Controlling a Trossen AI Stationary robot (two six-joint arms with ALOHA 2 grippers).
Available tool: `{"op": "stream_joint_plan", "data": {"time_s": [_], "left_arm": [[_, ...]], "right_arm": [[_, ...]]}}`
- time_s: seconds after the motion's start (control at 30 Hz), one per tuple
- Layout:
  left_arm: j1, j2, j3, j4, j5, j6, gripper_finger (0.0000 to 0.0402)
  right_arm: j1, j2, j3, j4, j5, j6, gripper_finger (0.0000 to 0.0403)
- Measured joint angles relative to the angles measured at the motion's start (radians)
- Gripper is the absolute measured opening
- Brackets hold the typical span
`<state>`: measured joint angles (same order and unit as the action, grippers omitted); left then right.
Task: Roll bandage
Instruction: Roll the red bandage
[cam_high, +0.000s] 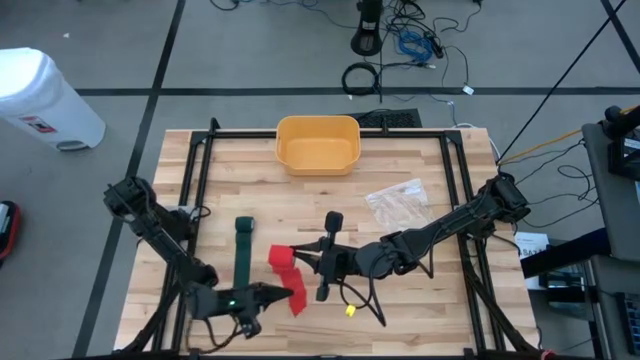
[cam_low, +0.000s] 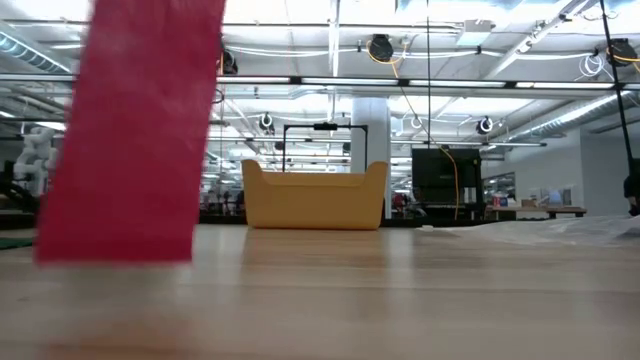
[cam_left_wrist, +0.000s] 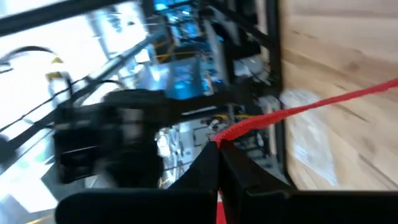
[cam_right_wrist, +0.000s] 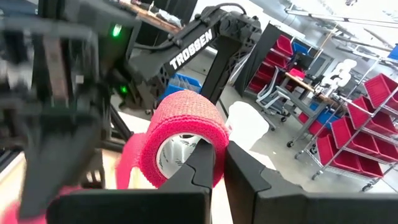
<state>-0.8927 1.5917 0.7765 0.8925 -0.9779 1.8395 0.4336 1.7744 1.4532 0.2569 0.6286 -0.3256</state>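
A red bandage is partly wound into a roll (cam_high: 283, 258) with a loose strip (cam_high: 297, 300) running from it toward the table's near edge. In the low view the strip (cam_low: 130, 130) shows as a broad red band at the left. My right gripper (cam_high: 300, 256) is shut on the roll, near the table's middle. My left gripper (cam_high: 288, 293) is shut on the strip's loose end, closer to the near edge. Both grippers point about level. My left gripper pinches the strip's loose end (cam_left_wrist: 225, 135) between its two fingers. The strip runs straight and taut away from the fingertips, above the table top. A short red tail (cam_left_wrist: 219, 208) shows behind the fingers. My right gripper holds the roll by its wall (cam_right_wrist: 214, 146), one finger (cam_right_wrist: 202, 163) in the hollow core and the other (cam_right_wrist: 245, 168) outside. The fingers come level at the roll's open end, and the roll is lifted clear of the table.
A dark green strap (cam_high: 243, 255) lies flat left of the roll. A yellow bin (cam_high: 318, 143) stands at the far edge, a clear plastic bag (cam_high: 398, 200) right of the middle, and a small yellow piece (cam_high: 351, 311) by the near edge.
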Motion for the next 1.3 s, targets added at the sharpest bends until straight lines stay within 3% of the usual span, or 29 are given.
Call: {"op": "stream_joint_plan", "data": {"time_s": [0.17, 0.5, 0.83, 1.07, 1.3], "left_arm": [[-0.056, -0.019, 0.000, 0.176, 0.014, 0.100, 0.0002], [-0.095, -0.096, 0.000, 0.543, 0.165, 0.337, 0.0002], [-0.028, -0.258, 0.000, 0.531, 0.235, 0.304, 0.0002], [0.025, -0.282, 0.000, 0.449, 0.252, 0.162, 0.0002], [0.054, -0.282, 0.000, 0.441, 0.293, 0.121, 0.0002]], "right_arm": [[0.000, 0.000, 0.000, -0.018, -0.002, 0.001, 0.0016], [0.000, 0.000, 0.000, -0.058, -0.006, 0.028, 0.0016], [0.013, 0.000, 0.000, -0.058, -0.042, 0.045, 0.0016], [0.013, 0.000, 0.000, -0.058, -0.136, 0.064, 0.0016], [0.013, 0.000, 0.000, -0.070, -0.183, 0.080, 0.0016]]}}
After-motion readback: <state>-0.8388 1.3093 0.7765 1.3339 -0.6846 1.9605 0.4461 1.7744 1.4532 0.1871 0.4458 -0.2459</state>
